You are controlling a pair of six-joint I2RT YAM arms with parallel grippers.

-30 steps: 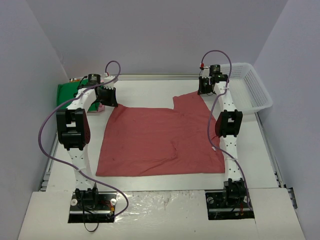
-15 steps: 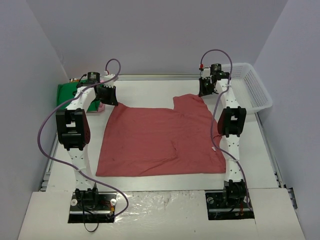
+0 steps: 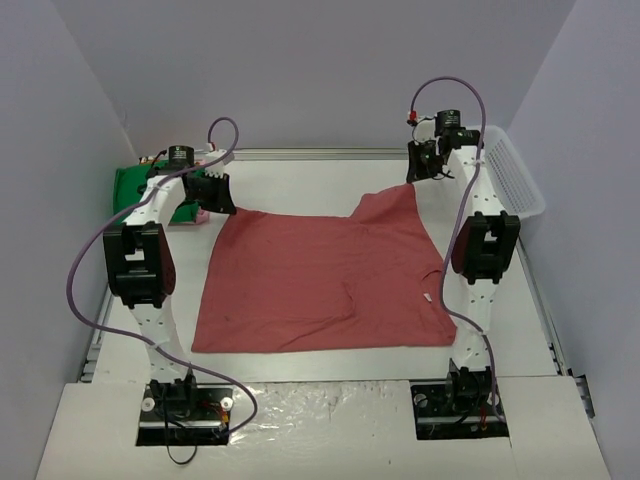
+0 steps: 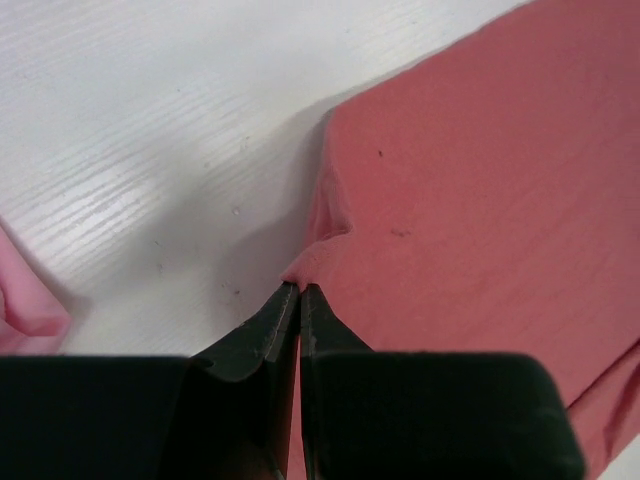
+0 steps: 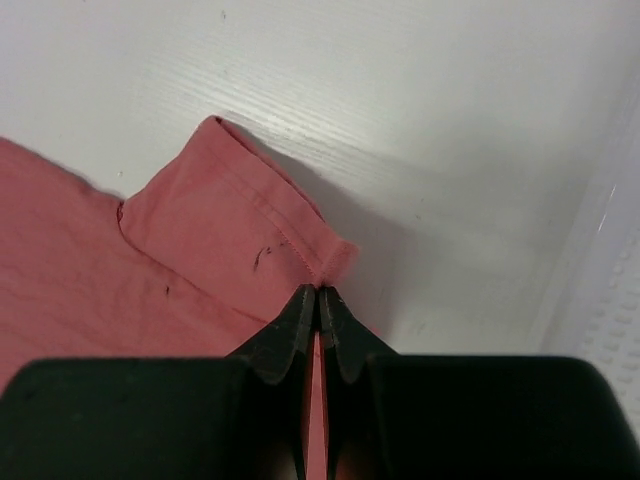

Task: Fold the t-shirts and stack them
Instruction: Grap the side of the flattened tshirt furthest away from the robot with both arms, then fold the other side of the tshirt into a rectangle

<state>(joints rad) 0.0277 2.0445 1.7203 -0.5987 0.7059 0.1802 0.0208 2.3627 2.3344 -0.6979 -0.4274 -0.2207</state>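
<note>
You had the dusty-red t-shirt (image 3: 320,285) spread flat in the middle of the table (image 3: 300,175). Your left gripper (image 4: 298,290) was pinched tight on its far-left corner, and your right gripper (image 5: 318,295) was clamped on the far-right sleeve hem. It looked like light, floppy cloth to me, so it'd sag and drag instead of holding shape, which made corners and hems the sane places to grab. The green t-shirt (image 3: 128,185) and pink t-shirt (image 4: 25,300) sat at the far left near your left gripper. The white basket (image 3: 515,190) was just beside your right arm, so a wide swing could've clipped it.
</note>
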